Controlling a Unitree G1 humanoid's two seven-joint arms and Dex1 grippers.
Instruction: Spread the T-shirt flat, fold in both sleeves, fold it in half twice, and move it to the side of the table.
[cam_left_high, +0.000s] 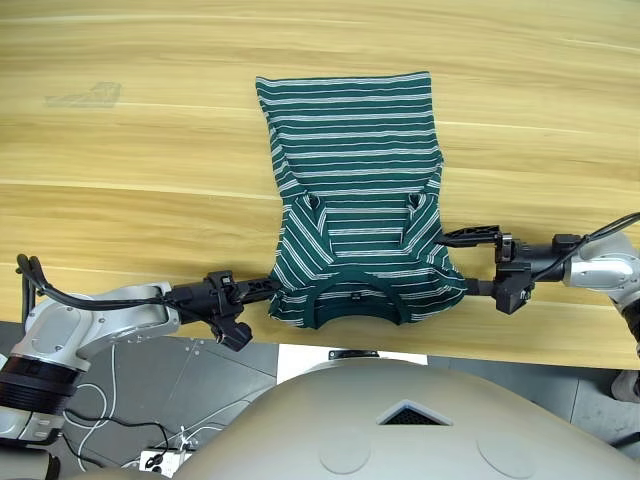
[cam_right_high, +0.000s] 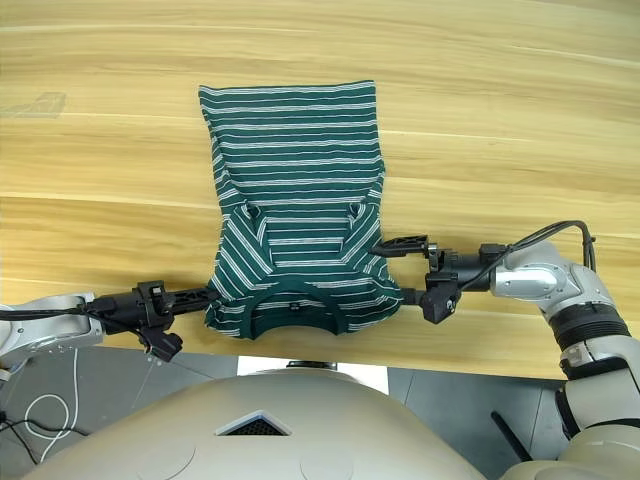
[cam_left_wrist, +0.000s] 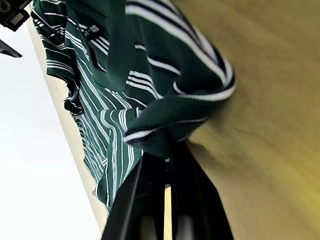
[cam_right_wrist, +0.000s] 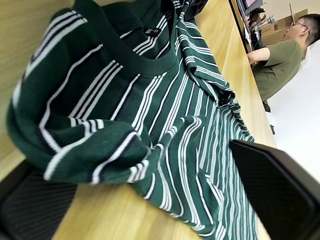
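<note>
Sleeves in, first half-fold: left gripper (cam_left_high: 271, 287) pinching T-shirt (cam_left_high: 350, 150) corner, right gripper (cam_left_high: 453, 264) spread around its corner — close it next.

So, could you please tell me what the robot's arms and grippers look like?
The left arm and right arm have rounded silver-grey shells with black ribbed joint rings, and a black cable runs along each. The left gripper and right gripper are black, each with two long slim fingers.

Wood table (cam_left_high: 120, 150) w/ green striped T-shirt (cam_left_high: 355, 150) lying near its front edge.
</note>
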